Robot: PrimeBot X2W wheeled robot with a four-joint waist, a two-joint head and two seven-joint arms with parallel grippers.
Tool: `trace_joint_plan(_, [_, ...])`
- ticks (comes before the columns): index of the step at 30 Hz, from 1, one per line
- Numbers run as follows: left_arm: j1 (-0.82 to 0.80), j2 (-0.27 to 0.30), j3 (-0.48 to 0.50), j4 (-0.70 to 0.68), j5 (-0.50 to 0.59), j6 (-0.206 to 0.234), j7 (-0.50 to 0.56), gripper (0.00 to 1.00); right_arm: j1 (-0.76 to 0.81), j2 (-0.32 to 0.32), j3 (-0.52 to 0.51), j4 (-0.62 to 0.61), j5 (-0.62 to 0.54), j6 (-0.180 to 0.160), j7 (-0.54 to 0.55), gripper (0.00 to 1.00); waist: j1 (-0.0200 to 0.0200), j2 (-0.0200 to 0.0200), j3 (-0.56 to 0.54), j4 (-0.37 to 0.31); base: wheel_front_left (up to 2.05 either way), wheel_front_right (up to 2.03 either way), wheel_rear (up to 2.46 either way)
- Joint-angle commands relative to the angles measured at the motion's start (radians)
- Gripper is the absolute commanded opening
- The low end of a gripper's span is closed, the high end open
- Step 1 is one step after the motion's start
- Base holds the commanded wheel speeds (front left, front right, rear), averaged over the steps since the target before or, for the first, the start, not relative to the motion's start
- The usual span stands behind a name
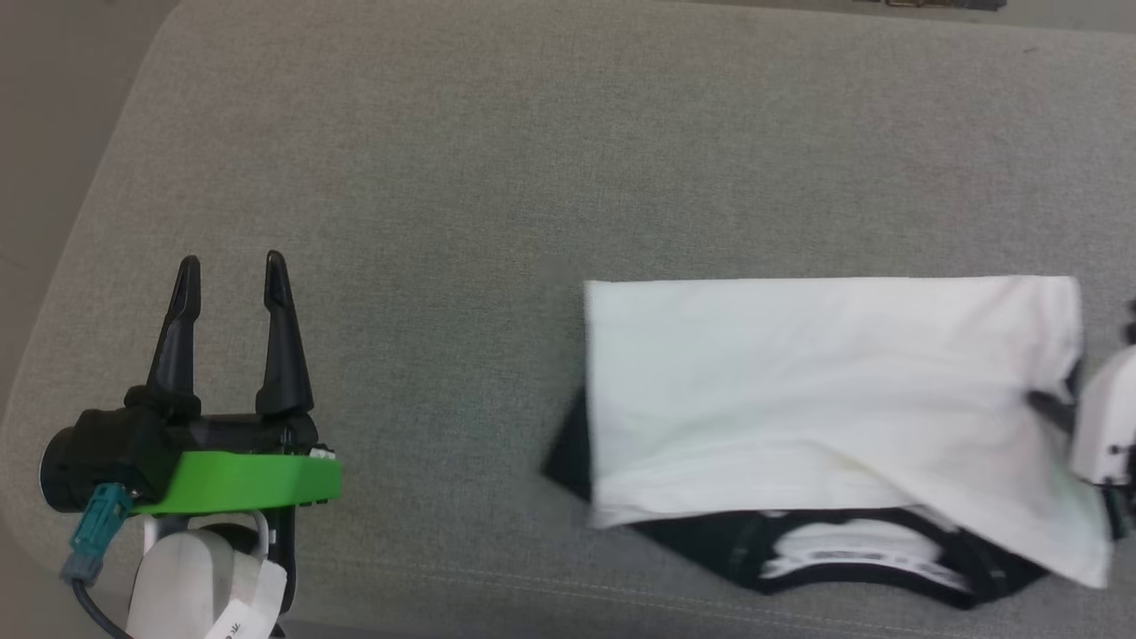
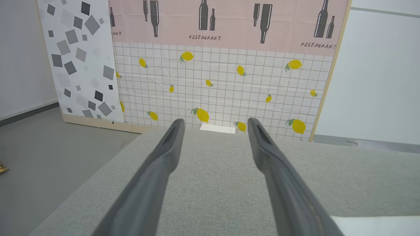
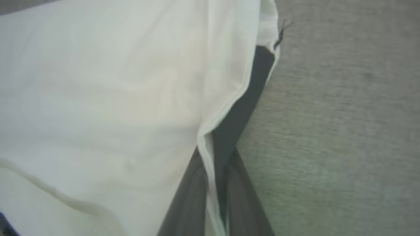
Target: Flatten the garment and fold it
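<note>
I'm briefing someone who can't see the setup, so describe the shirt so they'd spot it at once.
Start from the wide grey cushion; on its right half, toward the near edge, lies the garment, folded into a white rectangle. The right pincer is shut on its right edge. What sets it apart from the plain grey around it is the black neck trim peeking out along the near side.
</note>
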Motion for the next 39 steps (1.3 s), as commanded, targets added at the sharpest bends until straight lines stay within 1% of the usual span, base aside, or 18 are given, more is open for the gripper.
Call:
trace_joint_plan(1, [0.009,-0.004,0.001,0.001,0.003,-0.005,-0.004,1.0,0.008,-0.032,-0.038,0.07,-0.039,-0.011,-0.002,0.0,0.0,0.0,-0.004,-0.001,0.0,0.0,0.0])
trace_joint_plan(5, [0.012,-0.006,-0.001,0.005,0.003,-0.006,-0.004,1.0,-0.019,-0.024,-0.14,0.168,-0.128,-0.011,-0.005,0.0,0.0,0.0,-0.012,0.0,0.0,0.0,0.0])
trace_joint_plan(8, [0.018,-0.007,-0.001,0.01,0.003,-0.006,-0.004,1.0,-0.034,-0.009,-0.157,0.17,-0.179,-0.011,0.008,0.0,0.0,0.0,-0.025,-0.005,0.0,0.0,0.0])
trace_joint_plan(10, [0.024,-0.008,-0.002,0.013,0.003,-0.007,-0.004,1.0,-0.038,-0.009,-0.144,0.143,-0.215,-0.011,0.033,0.0,0.0,0.0,-0.037,-0.007,0.0,0.0,0.0])
trace_joint_plan(12, [0.031,-0.008,-0.001,0.016,0.003,-0.007,-0.004,1.0,-0.036,-0.012,-0.106,0.088,-0.237,-0.011,0.082,0.0,0.0,0.0,-0.051,-0.012,0.0,0.0,0.0])
trace_joint_plan(16, [0.046,-0.009,-0.001,0.019,0.003,-0.007,-0.004,1.0,-0.019,-0.037,-0.046,-0.084,-0.234,-0.011,0.194,0.0,0.0,0.0,-0.079,-0.018,0.0,0.0,0.0])
trace_joint_plan(19, [0.055,-0.009,-0.006,0.024,0.0,-0.008,-0.004,1.0,0.01,-0.052,-0.014,-0.248,-0.216,-0.011,0.288,0.0,0.0,0.0,-0.097,-0.018,0.0,0.0,0.0])
trace_joint_plan(22, [0.059,-0.009,-0.007,0.026,-0.004,-0.008,-0.004,1.0,0.04,-0.045,0.008,-0.404,-0.191,-0.011,0.371,0.0,0.0,0.0,-0.109,-0.016,0.0,0.0,0.0])
trace_joint_plan(25, [0.062,-0.01,-0.009,0.025,-0.008,-0.008,-0.004,1.0,0.068,-0.011,0.018,-0.534,-0.176,-0.011,0.435,0.0,0.0,0.0,-0.118,-0.011,0.0,0.0,0.0])
trace_joint_plan(26, [0.063,-0.01,-0.009,0.025,-0.009,-0.008,-0.004,1.0,0.072,0.004,0.022,-0.559,-0.174,-0.011,0.446,0.0,0.0,0.0,-0.119,-0.01,0.0,0.0,0.0])
trace_joint_plan(30, [0.068,-0.01,-0.011,0.021,-0.014,-0.008,-0.004,1.0,0.072,0.097,0.051,-0.608,-0.195,-0.011,0.461,0.0,0.0,0.0,-0.12,-0.002,0.0,0.0,0.0])
trace_joint_plan(34, [0.067,-0.01,-0.015,0.02,-0.023,-0.008,-0.004,1.0,0.056,0.193,0.102,-0.561,-0.217,-0.011,0.439,0.0,0.0,0.0,-0.11,0.015,0.0,0.0,0.0])
trace_joint_plan(39, [0.063,-0.01,-0.025,0.023,-0.035,-0.008,-0.004,1.0,0.009,0.291,0.148,-0.444,-0.262,-0.011,0.371,0.0,0.0,0.0,-0.094,0.046,0.0,0.0,0.0])
